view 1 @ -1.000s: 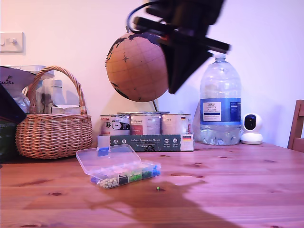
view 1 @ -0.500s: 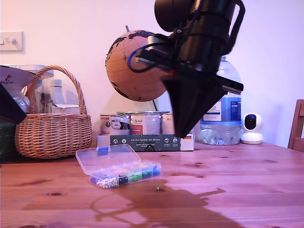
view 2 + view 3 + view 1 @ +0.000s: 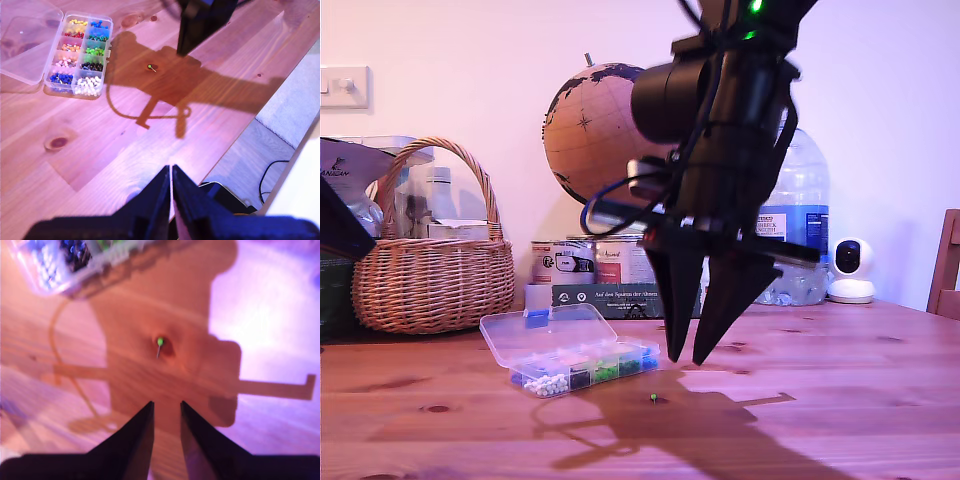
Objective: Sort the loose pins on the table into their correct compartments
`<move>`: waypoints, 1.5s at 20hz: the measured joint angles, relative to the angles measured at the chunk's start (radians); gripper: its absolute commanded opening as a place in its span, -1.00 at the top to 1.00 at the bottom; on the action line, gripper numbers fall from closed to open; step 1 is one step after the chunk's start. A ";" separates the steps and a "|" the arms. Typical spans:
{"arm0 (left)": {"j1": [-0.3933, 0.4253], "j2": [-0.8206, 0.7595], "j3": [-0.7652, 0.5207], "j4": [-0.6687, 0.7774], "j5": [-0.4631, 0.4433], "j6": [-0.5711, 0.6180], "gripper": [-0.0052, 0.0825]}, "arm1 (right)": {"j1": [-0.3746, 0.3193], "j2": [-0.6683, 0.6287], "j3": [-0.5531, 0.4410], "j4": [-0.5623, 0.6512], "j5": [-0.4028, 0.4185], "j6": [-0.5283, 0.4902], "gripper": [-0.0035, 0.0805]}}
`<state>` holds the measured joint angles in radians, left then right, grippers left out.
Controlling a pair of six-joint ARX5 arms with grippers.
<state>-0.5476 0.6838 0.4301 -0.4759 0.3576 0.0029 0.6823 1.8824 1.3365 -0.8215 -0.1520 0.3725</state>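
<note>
One green-headed pin (image 3: 651,398) lies loose on the table (image 3: 840,400), a short way in front of the clear organiser box (image 3: 585,365). My second gripper (image 3: 687,358) hangs just above the table, slightly behind the pin and towards the exterior view's right, open and empty. In the second wrist view the pin (image 3: 160,341) lies ahead of that gripper (image 3: 166,404). My first gripper (image 3: 171,169) is shut, high over the table edge. From there I see the pin (image 3: 149,67), the compartments (image 3: 80,55) with sorted coloured pins, and the second arm's fingers (image 3: 192,30).
The box's lid (image 3: 545,335) lies open behind it. A wicker basket (image 3: 430,280), a globe (image 3: 605,140), tins (image 3: 620,262), a water bottle (image 3: 795,230) and a small camera (image 3: 848,270) line the back. The table's edge (image 3: 240,135) drops to the floor.
The second arm has come down from high above the table to just over it near the green pin. Its fingers, together half a second ago, now stand apart.
</note>
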 measured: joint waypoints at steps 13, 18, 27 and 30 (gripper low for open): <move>0.000 -0.001 0.000 0.000 0.000 0.000 0.93 | -0.015 0.034 0.072 0.037 -0.001 0.001 0.59; 0.000 0.000 0.000 0.000 0.000 0.000 0.93 | -0.016 0.072 0.125 0.014 0.003 0.002 0.59; 0.000 0.000 0.000 0.000 0.000 0.000 0.93 | -0.016 0.130 0.202 -0.076 0.023 0.002 0.59; 0.000 -0.001 0.000 0.000 0.000 0.000 0.93 | -0.015 0.160 0.203 -0.080 0.024 0.002 0.59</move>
<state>-0.5476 0.6830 0.4301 -0.4763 0.3576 0.0029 0.6674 2.0426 1.5391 -0.9020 -0.1280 0.3740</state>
